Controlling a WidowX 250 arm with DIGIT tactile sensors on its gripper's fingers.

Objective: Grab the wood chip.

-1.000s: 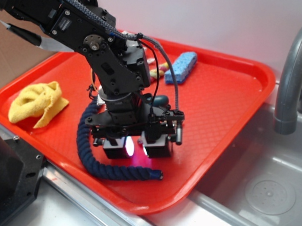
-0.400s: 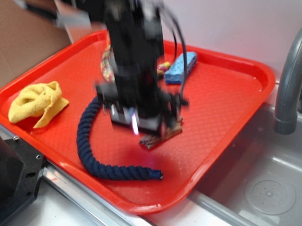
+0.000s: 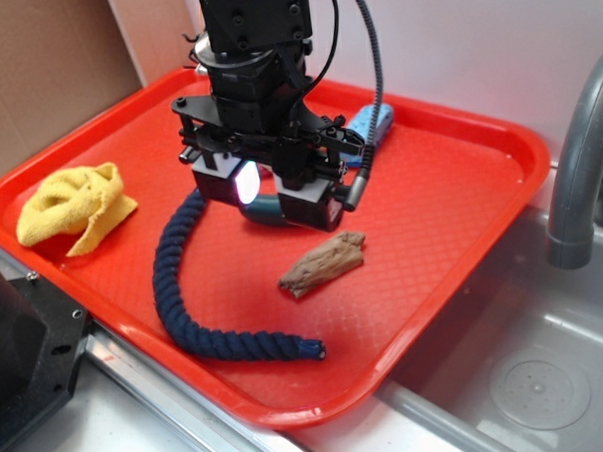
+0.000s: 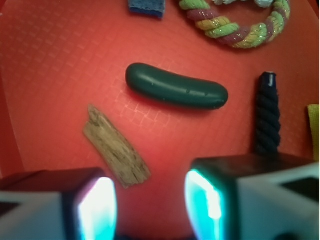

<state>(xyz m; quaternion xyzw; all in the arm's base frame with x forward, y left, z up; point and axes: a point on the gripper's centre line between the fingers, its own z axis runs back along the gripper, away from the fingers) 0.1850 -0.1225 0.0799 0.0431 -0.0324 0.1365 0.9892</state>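
The red tray (image 3: 460,179) is crowded. A dark green sausage-shaped piece (image 4: 176,92) lies just beyond the wood chip (image 3: 323,264), close alongside but not touching it. A dark blue twisted rope (image 3: 190,301) curls across the near side of the tray, and a multicoloured rope ring (image 4: 235,22) and a blue sponge (image 4: 146,7) sit at the far side. A yellow cloth (image 3: 75,206) is bunched well apart in the left corner. Nothing lies over the chip; it rests flat and bare on the tray floor. The gripper (image 3: 270,195) hangs above the tray with its jaws spread wide and nothing between them. A moment ago the chip was at the fingers, just off the floor; now it lies free below, and the arm has risen and drawn back toward the far side. A grey sink (image 3: 528,376) and faucet (image 3: 579,164) flank the tray.
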